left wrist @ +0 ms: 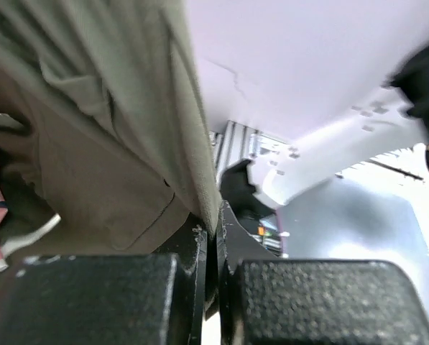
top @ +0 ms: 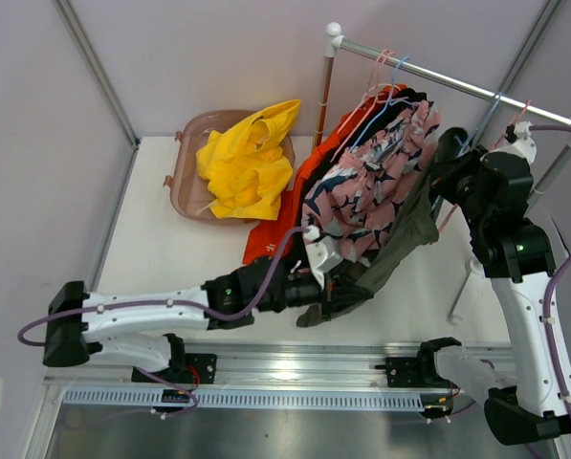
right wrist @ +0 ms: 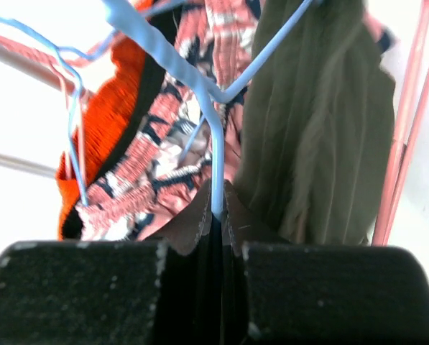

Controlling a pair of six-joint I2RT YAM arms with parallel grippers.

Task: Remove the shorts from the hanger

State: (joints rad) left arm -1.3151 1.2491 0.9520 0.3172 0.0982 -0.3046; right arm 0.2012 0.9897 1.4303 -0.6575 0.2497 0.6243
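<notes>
1. While the olive-green shorts (top: 411, 228) hang beneath the rail (top: 438, 78), the left gripper (top: 347, 287) pinches their lower edge well above the table (top: 170, 258). The left wrist view shows its jaws pressed together on a fold of the olive cloth (left wrist: 106, 108).
2. The right gripper (top: 452, 151) sits up by the rail, its jaws clamped narrow on the thin wire of a blue hanger (right wrist: 200, 93), which runs down between the fingers (right wrist: 218, 215).
3. Beside that wire, the olive-green shorts (right wrist: 315, 122) hang on the right and the pink patterned shorts (right wrist: 164, 165) on the left.
4. From above, the pink patterned shorts (top: 362, 191) hang just left of the olive pair and touch it.
5. The orange shorts (top: 275, 229) hang at the left end of the row, their lower part reaching the table.
6. The black shorts (right wrist: 146, 93) show only as a dark strip between the orange and patterned cloth.
7. The yellow shorts (top: 247, 163) lie bunched in a brown tub (top: 180, 182) at the table's far left, close beside the rail's left post.
</notes>
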